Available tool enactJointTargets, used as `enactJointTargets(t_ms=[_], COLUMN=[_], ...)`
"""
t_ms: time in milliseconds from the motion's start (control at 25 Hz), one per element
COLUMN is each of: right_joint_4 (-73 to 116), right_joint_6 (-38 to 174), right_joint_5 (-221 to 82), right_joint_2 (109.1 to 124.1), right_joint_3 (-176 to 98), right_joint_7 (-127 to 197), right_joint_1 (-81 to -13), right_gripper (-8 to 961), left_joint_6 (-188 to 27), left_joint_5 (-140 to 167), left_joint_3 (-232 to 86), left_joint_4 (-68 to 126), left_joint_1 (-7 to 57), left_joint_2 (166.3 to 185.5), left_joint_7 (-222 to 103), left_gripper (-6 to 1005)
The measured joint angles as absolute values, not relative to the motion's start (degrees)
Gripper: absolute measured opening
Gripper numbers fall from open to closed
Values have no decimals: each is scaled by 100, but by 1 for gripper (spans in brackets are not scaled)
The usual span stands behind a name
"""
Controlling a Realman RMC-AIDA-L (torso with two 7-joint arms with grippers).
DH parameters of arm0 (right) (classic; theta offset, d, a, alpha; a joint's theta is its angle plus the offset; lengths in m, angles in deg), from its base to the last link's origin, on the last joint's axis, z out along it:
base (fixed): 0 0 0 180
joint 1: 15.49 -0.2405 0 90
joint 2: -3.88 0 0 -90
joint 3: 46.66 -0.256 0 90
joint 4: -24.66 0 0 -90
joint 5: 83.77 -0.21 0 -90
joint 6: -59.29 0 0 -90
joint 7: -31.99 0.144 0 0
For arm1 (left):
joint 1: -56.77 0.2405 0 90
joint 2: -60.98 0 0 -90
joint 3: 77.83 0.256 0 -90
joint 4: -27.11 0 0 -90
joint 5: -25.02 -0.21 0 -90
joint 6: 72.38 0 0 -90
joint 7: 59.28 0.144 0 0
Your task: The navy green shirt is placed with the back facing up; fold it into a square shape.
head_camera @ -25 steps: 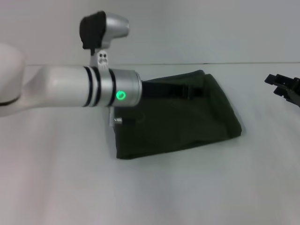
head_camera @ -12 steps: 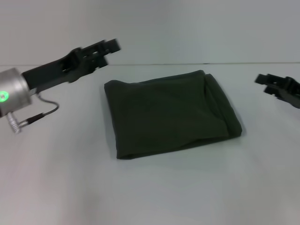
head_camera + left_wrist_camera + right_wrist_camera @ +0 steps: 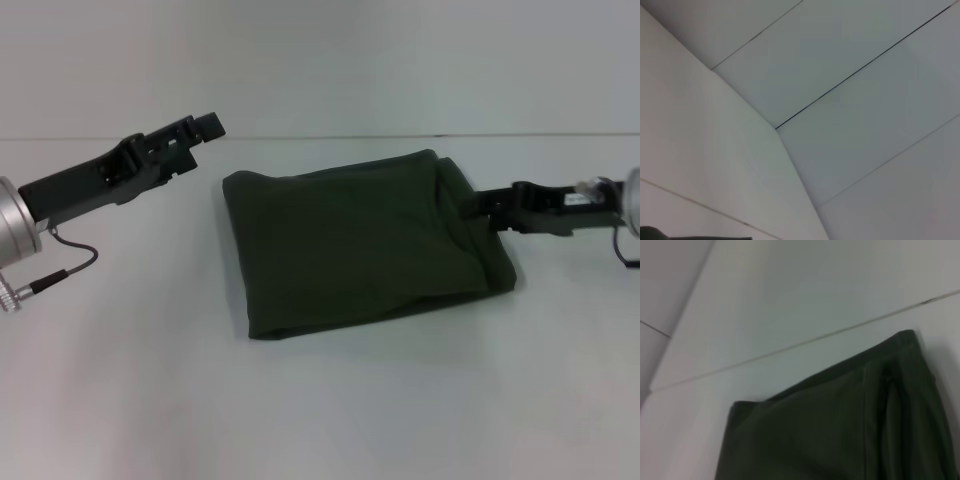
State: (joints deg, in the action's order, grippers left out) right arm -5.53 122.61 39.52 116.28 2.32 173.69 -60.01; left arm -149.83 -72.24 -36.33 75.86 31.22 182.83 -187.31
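Navy green shirt [image 3: 365, 245] lies folded near-square on surface [image 3: 320, 400]; right tool [image 3: 478, 205] at its right edge, probably to tidy; left tool [image 3: 205, 125] raised clear; left's grip is open; cannot tell right's grip state.

**Both my arms reach inward**

My left gripper [image 3: 205, 126] hangs raised, its arm slanting up from my left. My right gripper [image 3: 478, 206] lies low, its arm stretched level in from my right.
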Motion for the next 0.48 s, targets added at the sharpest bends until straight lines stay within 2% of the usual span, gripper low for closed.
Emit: enactJointTargets(t_ms=[240, 480], right_joint_4=[-446, -236], right_joint_6=[12025, 11816], right_joint_5=[5015, 5484], right_joint_2=[11621, 11642], right_joint_3=[238, 239], right_joint_7=[18140, 18438], right_joint_1=[-6608, -6869], right_gripper=[606, 606], left_joint_6=[-14941, -14955], left_joint_5=[-7274, -7274], left_joint_3=[-3646, -3612], left_joint_4=[7586, 7587], left_joint_1=[3143, 3169], left_joint_2=[18305, 18323], left_joint_7=[-18602, -18502], left_gripper=[950, 950])
